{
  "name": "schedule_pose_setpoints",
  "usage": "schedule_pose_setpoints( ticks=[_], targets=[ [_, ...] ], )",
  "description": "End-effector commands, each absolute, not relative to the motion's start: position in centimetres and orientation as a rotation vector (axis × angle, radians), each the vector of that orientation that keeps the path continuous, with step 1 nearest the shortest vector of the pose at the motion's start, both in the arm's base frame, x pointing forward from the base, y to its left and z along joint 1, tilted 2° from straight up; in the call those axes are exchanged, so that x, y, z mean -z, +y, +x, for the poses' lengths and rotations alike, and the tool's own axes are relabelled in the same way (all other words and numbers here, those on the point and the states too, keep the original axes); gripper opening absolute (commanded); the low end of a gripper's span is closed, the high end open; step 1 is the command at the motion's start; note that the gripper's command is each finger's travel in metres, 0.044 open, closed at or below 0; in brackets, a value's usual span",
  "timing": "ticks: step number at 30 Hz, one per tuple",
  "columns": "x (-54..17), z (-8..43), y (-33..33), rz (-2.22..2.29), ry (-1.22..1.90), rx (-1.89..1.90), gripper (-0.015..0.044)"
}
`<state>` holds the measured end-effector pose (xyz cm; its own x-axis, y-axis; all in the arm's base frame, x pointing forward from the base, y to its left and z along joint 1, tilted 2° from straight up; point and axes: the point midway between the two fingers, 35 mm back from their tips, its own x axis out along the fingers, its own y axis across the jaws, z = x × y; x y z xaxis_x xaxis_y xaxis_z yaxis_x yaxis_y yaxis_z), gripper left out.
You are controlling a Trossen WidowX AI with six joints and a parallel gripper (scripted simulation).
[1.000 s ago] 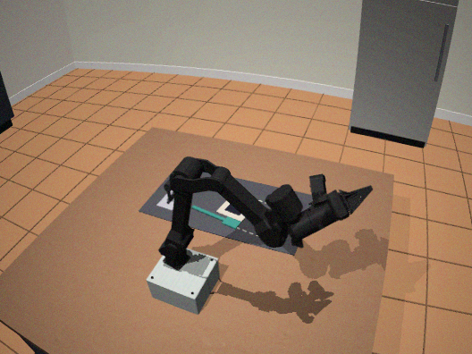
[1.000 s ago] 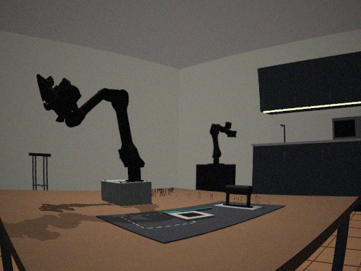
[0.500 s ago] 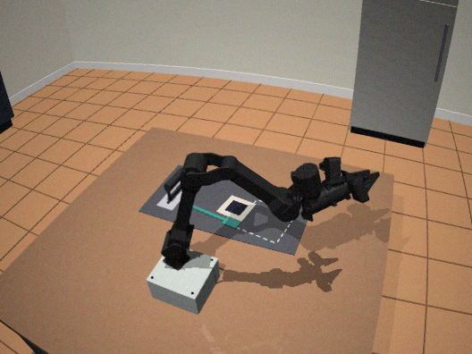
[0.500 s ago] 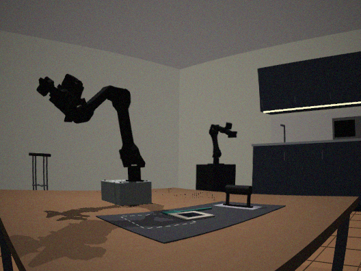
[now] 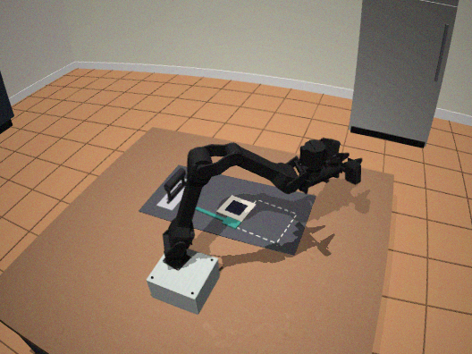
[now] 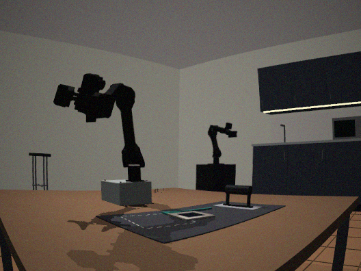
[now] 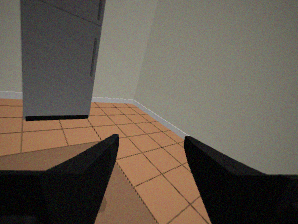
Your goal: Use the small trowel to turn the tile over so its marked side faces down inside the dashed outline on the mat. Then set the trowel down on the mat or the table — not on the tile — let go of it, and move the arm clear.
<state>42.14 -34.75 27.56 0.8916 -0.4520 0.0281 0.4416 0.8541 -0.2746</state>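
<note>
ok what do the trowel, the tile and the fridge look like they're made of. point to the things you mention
Trowel (image 5: pixel 231 222) (image 6: pixel 187 211): perhaps plastic or painted metal, given its even teal colour.
Tile (image 5: pixel 224 208) (image 6: pixel 207 216): possibly ceramic or wood, pale with a dark square.
Fridge (image 5: pixel 400 71) (image 7: pixel 59 65): probably brushed metal, judging by its plain grey face.

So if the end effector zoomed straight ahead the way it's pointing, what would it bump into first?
Probably nothing on the mat. Between the open fingertips of the end effector, the wrist view shows floor tiles and wall, so maybe one of those. Depth is hard to judge.
</note>
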Motion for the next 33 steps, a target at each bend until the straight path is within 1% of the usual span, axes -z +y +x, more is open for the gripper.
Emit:
schedule_pose_setpoints(
  ticks=[1, 9, 16, 20, 27, 33],
  targets=[
    [-26.4, 45.2, -31.8, -0.197, 0.078, 0.398, 0.027],
    [-22.2, 50.5, -23.3, -0.087, 0.198, 0.197, 0.027],
    [-19.9, 52.9, -18.4, -0.002, 0.3, 0.116, 0.027],
    [-17.9, 54.4, -13.7, 0.065, 0.399, 0.053, 0.027],
    [-14.5, 55.4, -5.1, 0.15, 0.592, -0.045, 0.027],
    [-11.6, 54.6, 2.8, 0.183, 0.777, -0.117, 0.027]
  ],
)
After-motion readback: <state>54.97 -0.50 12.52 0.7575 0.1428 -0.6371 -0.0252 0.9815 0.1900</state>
